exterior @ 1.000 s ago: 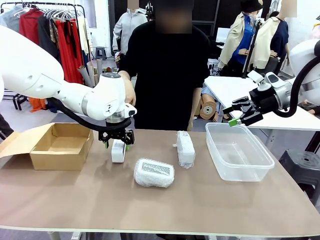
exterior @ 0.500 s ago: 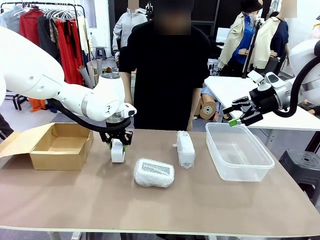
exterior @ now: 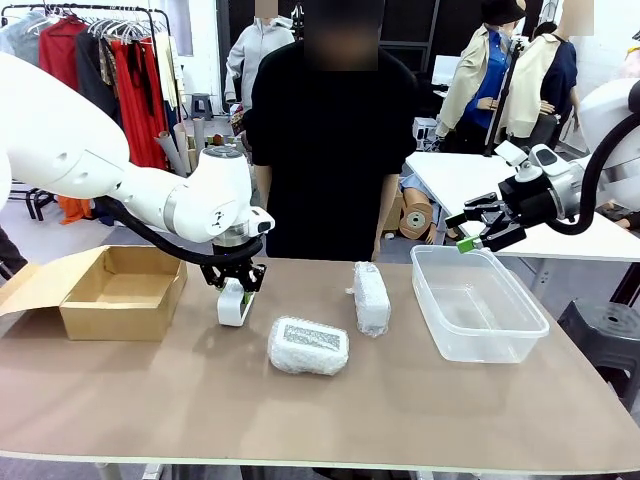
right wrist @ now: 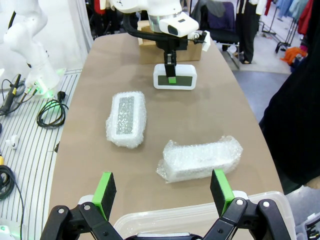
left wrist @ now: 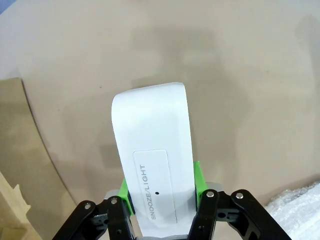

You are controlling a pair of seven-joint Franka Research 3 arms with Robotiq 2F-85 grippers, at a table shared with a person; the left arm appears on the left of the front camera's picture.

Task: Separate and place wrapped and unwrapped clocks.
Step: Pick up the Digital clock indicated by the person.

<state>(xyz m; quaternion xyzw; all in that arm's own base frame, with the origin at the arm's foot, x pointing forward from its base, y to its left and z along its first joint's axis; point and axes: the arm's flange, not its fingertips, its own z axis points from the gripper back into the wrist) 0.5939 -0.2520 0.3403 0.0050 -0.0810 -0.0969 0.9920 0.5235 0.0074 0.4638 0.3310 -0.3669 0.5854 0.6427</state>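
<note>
The left arm (exterior: 150, 195) reaches down near the far edge of the bench (exterior: 200, 400), left of its middle, and its jaws are closed on the bare white clock (exterior: 234, 305). The green pads (left wrist: 198, 176) press on the clock's two broad sides just below its top. In the left wrist view the clock (left wrist: 152, 150) shows its narrow top strip, printed "SNOOZE/LIGHT". In the right wrist view it (right wrist: 174, 80) stands on its long edge with a dark face showing. Whether it rests on the bench or is just clear of it cannot be told. A cardboard box (exterior: 120, 290) lies open at the far left corner, just beside the clock. One clock in bubble wrap (exterior: 308, 346) lies flat about the middle of the bench with a grey face showing through the wrap. A second wrapped clock (exterior: 371, 297) lies nearer the far edge, well apart from the bare one. A clear plastic tub (exterior: 478, 300) sits by the right edge. The right arm (exterior: 560, 185) hangs above the tub's far side with its jaws spread wide and nothing between them; its green pads (right wrist: 104, 192) stand well apart over the tub's rim (right wrist: 200, 212). A person (exterior: 335, 150) in black stands at the far edge.
</note>
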